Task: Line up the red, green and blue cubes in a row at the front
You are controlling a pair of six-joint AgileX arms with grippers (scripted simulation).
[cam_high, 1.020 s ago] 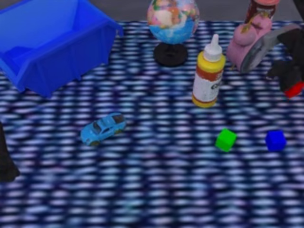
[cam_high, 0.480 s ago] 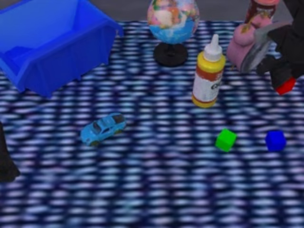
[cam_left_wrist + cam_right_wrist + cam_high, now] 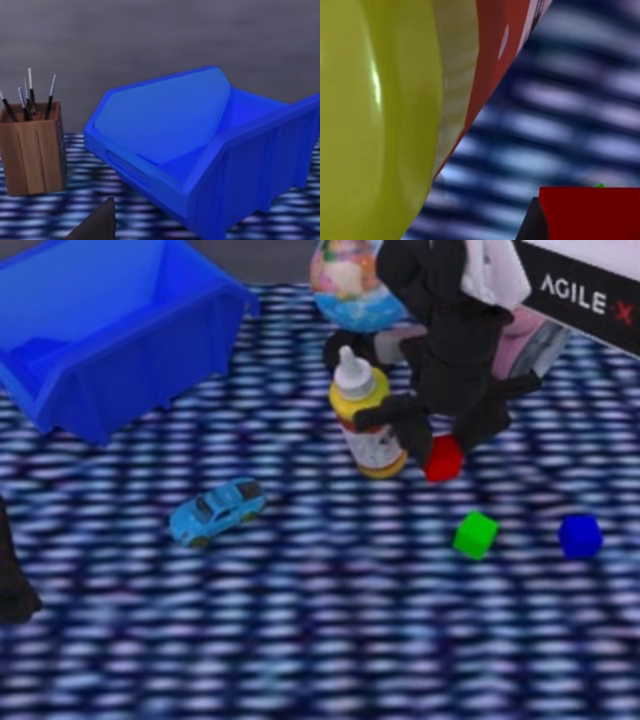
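Red cube sits clamped in right pincer.

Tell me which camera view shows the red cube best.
The top view: the red cube shows nearly whole, gripped by the right gripper beside the yellow bottle, behind the green cube. The right wrist view shows only one red face at the picture's edge. The left wrist view shows none of it, only the blue bin and a wooden cup of brushes.

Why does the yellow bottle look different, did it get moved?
Yes. The yellow bottle slid toward the table's left, away from the still green cube, with the right gripper against it.
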